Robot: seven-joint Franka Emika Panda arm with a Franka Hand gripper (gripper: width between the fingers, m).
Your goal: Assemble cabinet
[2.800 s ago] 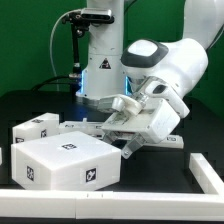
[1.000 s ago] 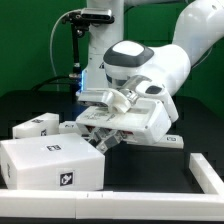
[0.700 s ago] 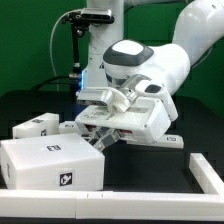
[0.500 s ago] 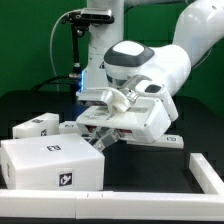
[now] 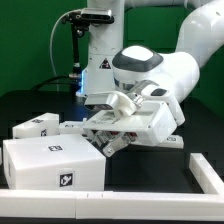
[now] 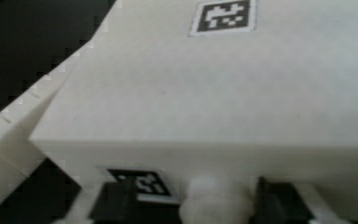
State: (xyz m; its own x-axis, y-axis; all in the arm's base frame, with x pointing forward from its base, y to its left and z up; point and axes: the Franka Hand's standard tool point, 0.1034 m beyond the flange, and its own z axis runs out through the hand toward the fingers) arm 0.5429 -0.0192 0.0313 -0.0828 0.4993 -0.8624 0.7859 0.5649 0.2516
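The cabinet's big white boxy shell [image 5: 50, 162] lies at the front on the exterior view's left, with small square tags on its top and front. It fills the wrist view [image 6: 176, 90]. My gripper [image 5: 106, 143] is low at the shell's end nearest the arm. In the wrist view my gripper [image 6: 208, 202] has its two dark fingers [image 6: 126, 200] spread apart at the shell's tagged end face, with a rounded white part between them. Nothing is clamped. A smaller white tagged block [image 5: 35, 127] lies behind the shell.
A raised white rail [image 5: 130, 196] runs along the front of the black table and turns up at the exterior view's right [image 5: 206, 170]. A thin white strip [image 5: 172, 143] lies behind my gripper. The robot base [image 5: 98, 60] stands at the back.
Since 2.8 s ago the shell has been pushed to the exterior view's left and squared against the front rail. In the last second the arm has shifted slightly right; the shell stays put.
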